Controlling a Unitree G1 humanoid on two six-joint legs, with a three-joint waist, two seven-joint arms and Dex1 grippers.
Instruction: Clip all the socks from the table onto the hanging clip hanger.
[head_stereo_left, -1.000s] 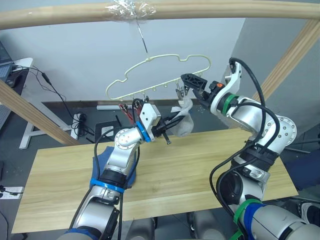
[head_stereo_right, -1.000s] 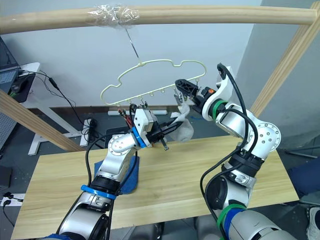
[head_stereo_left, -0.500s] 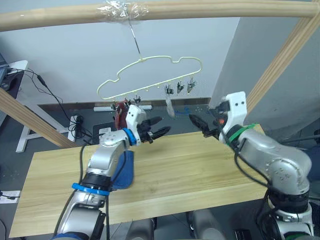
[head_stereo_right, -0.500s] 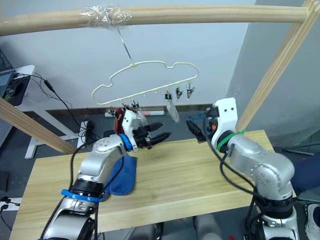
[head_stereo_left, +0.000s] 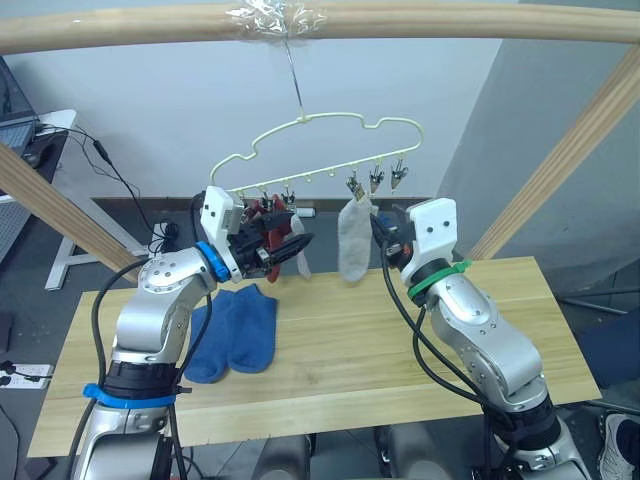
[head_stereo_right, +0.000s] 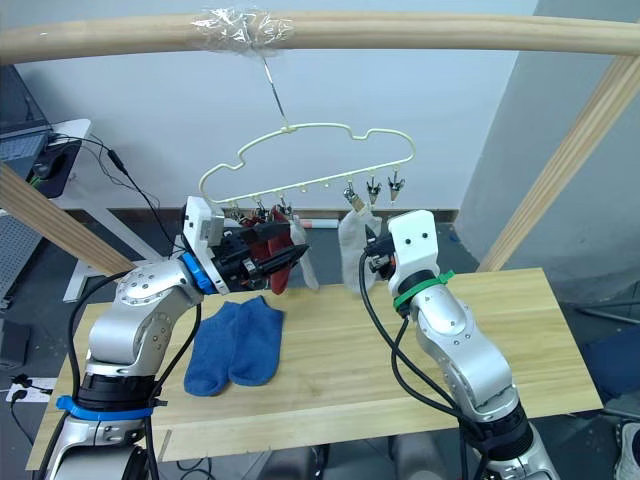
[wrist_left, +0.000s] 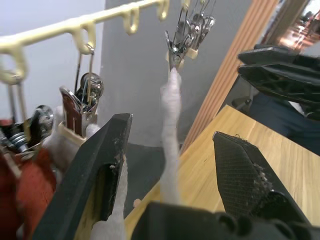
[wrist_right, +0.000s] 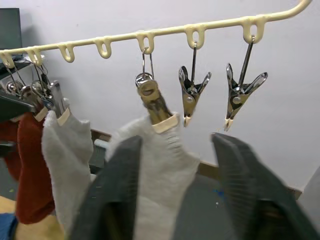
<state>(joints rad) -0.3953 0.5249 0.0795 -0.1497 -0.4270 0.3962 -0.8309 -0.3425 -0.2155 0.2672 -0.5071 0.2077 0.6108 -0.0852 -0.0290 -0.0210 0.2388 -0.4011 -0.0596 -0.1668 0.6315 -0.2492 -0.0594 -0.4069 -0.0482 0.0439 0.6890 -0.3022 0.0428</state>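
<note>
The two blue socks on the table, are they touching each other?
Touching. In the right eye view the two blue socks lie side by side on the table with their long edges pressed together and no wood showing between them.

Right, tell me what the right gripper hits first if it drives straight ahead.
Most likely the light grey sock hanging from its clip on the clip hanger. In the right wrist view it hangs between the open jaws of the right gripper, just ahead. Exact depth is unclear.
</note>
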